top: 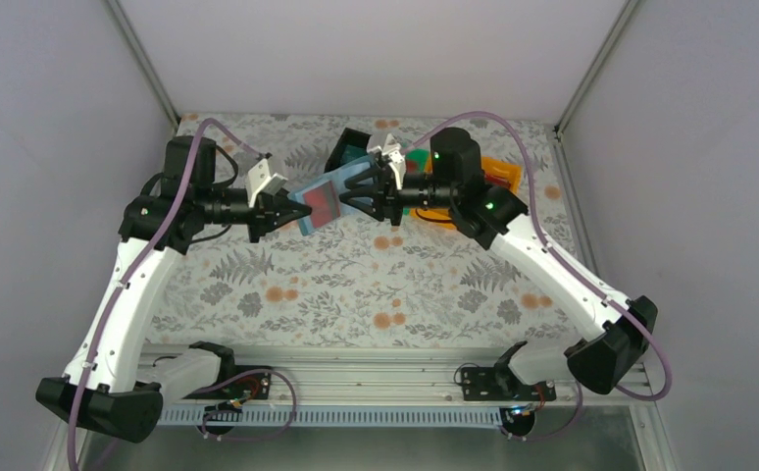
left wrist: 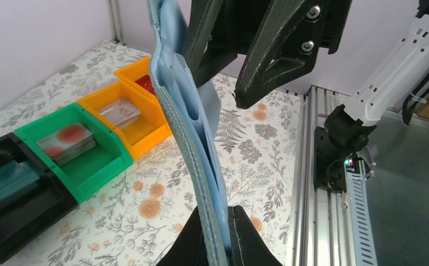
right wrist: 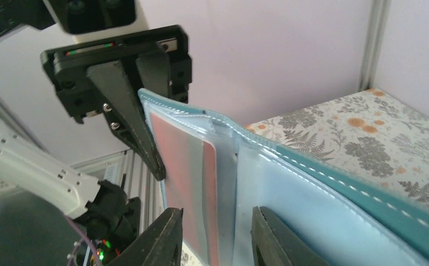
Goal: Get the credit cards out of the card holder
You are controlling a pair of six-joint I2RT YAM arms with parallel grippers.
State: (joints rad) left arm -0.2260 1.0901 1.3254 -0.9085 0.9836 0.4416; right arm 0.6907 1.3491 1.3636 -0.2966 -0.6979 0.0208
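Above the table's [top: 356,285] far middle, I'm holding the floppy card holder [left wrist: 193,127] in mid-air, left gripper [left wrist: 219,221] clamped on its edge. Right gripper [right wrist: 215,233] fingers are sitting apart, straddling the pocket. I'm aiming for the stiff, slick red card [right wrist: 182,166].

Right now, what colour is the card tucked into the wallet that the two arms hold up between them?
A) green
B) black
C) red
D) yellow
C: in the right wrist view a red card sits behind clear plastic inside the opened blue-teal card holder, and the overhead view shows the same red patch.
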